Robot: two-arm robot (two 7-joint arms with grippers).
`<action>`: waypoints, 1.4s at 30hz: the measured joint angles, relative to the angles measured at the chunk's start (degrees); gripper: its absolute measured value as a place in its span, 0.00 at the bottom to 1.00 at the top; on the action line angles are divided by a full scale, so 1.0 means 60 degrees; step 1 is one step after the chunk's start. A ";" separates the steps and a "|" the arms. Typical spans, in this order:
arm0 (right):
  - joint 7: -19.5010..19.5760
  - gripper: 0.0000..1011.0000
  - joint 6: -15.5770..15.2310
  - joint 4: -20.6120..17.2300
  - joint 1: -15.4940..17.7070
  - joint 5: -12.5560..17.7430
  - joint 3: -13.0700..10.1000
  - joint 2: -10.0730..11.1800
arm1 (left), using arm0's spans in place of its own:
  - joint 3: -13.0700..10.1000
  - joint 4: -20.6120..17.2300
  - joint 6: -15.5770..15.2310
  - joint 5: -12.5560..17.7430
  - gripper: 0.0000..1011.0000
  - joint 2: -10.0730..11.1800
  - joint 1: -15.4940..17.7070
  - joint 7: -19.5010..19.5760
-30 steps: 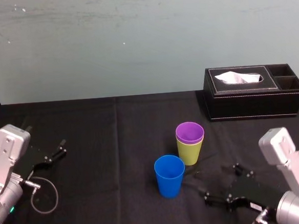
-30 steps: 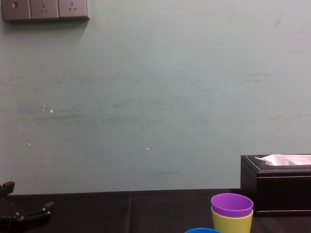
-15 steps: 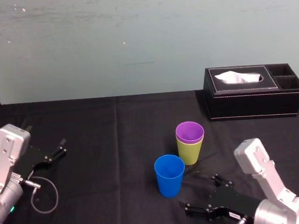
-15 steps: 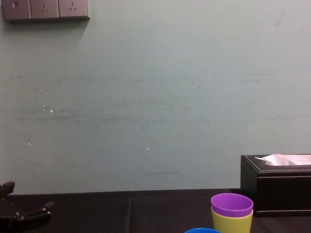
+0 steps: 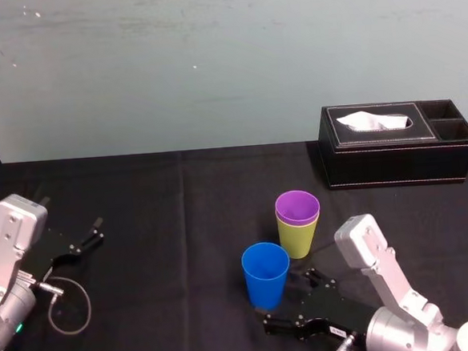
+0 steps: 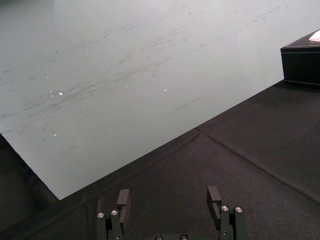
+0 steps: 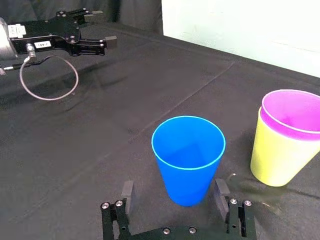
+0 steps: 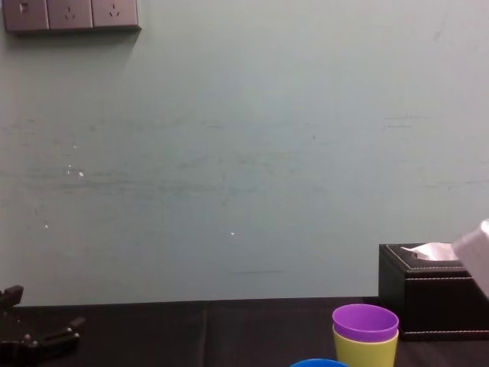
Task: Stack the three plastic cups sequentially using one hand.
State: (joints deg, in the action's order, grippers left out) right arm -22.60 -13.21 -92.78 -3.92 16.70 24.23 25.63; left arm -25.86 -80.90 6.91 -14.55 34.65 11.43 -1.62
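Right gripper has slid up to the still-unstacked blue cup, jaws apart; purple cup already sits inside yellow-green cup, while left gripper idles apart.

A black stitched tissue box sits at the far right of a tabletop draped in black cloth. A white tissue pokes from the slot in its lid, and two open compartments fill its right end. A pale green wall rises behind the box. A row of wall sockets is mounted high on the wall, far to the box's left.
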 joint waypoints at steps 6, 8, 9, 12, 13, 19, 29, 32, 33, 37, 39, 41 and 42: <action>0.0033 0.99 0.0111 0.0246 -0.0167 -0.0083 0.0095 -0.0182 | 0.0000 0.0000 0.0000 0.0000 0.99 0.0000 0.0001 0.0000; 0.0035 0.99 0.0121 0.0263 -0.0183 -0.0090 0.0102 -0.0199 | -0.0001 0.0000 0.0000 0.0000 0.99 -0.0001 0.0000 0.0000; 0.0041 0.99 0.0151 0.0300 -0.0220 -0.0116 0.0119 -0.0243 | -0.0001 0.0000 0.0000 0.0000 0.99 0.0000 0.0000 0.0000; 0.0070 0.99 0.0205 0.0360 -0.0249 -0.0151 0.0126 -0.0315 | 0.0000 0.0000 0.0000 0.0000 0.99 0.0000 0.0000 0.0000; 0.0081 0.99 0.0221 0.0373 -0.0255 -0.0156 0.0126 -0.0333 | -0.0001 0.0000 0.0000 0.0000 0.99 0.0000 0.0000 0.0000; 0.0173 0.99 0.0270 0.0419 -0.0278 -0.0233 0.0108 -0.0435 | 0.0000 -0.0001 0.0000 0.0001 0.99 -0.0001 0.0001 0.0000; 0.0293 0.99 0.0240 0.0457 -0.0271 -0.0325 -0.0005 -0.0536 | -0.0001 0.0000 0.0000 0.0000 0.99 0.0000 0.0000 0.0000; 0.0336 0.99 0.0257 0.0490 -0.0291 -0.0358 -0.0035 -0.0595 | 0.0000 0.0000 -0.0001 0.0000 0.99 0.0000 0.0001 0.0000; 0.0351 0.99 0.0264 0.0500 -0.0298 -0.0365 -0.0041 -0.0613 | 0.0000 0.0000 0.0000 0.0000 0.99 0.0000 0.0000 0.0000; 0.0377 0.99 0.0312 0.0585 -0.0329 -0.0385 -0.0075 -0.0712 | 0.0000 0.0000 0.0000 0.0000 0.99 0.0000 0.0000 0.0000; 0.0382 0.99 0.0328 0.0605 -0.0336 -0.0389 -0.0087 -0.0739 | 0.0000 0.0000 0.0000 0.0000 0.99 -0.0001 0.0001 0.0000; 0.0388 0.99 0.0344 0.0643 -0.0354 -0.0392 -0.0101 -0.0784 | -0.0001 0.0000 0.0000 0.0000 0.99 0.0000 0.0000 0.0000; 0.0389 0.99 0.0349 0.0661 -0.0361 -0.0393 -0.0103 -0.0802 | -0.0001 0.0000 0.0000 0.0000 0.99 0.0000 0.0000 0.0000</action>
State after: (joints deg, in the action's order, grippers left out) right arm -20.26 -11.12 -88.81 -6.08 14.34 23.61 20.82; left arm -25.87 -80.90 6.91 -14.55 34.65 11.43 -1.62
